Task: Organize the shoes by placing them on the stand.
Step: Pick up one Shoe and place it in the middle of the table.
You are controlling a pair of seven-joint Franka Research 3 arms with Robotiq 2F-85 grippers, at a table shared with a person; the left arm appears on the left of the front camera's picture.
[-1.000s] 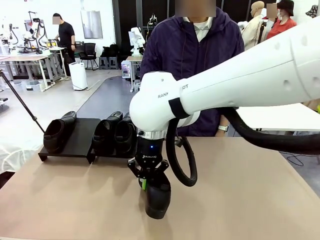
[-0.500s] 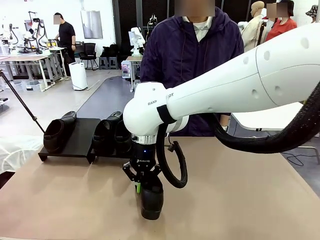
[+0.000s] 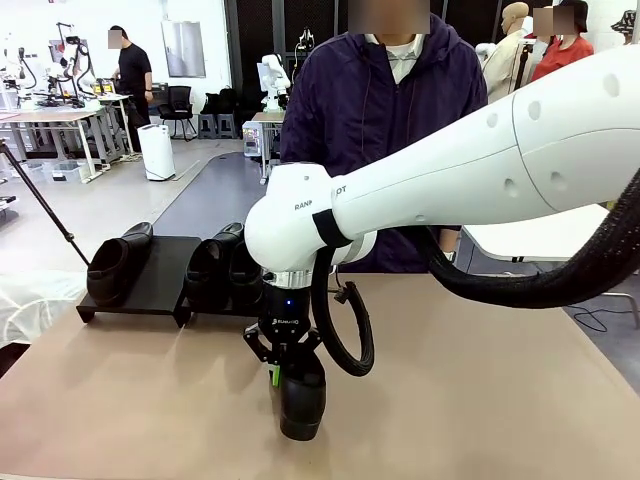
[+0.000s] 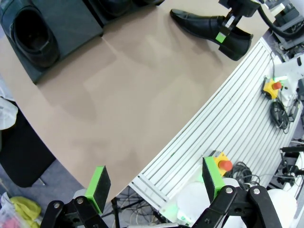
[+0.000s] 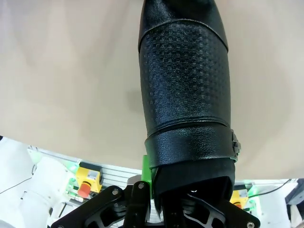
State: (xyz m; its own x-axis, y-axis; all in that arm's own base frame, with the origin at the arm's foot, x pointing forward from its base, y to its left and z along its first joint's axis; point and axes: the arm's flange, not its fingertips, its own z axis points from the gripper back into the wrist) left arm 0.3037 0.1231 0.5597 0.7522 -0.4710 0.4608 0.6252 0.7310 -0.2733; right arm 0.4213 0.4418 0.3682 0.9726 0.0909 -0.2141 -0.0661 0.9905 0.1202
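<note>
Right gripper (image 3: 284, 372) was clamped on a shoe (image 3: 302, 400) near the worktop's (image 3: 500, 400) front edge. Left gripper (image 4: 154, 183) hung wide open off that edge. Three shoes sat on the stand (image 3: 160, 275) at the far left corner.

The tan table (image 3: 480, 400) carries the black stand (image 3: 155, 285) at its far left corner. A single black shoe (image 3: 302, 400) sits on the table near the front edge, centre-left.

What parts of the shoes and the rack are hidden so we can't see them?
- Front view: the right end of the stand and part of the two shoes there, behind the right arm.
- Front view: the held shoe, its top under the right gripper.
- Left wrist view: the single shoe, partly behind the right gripper.
</note>
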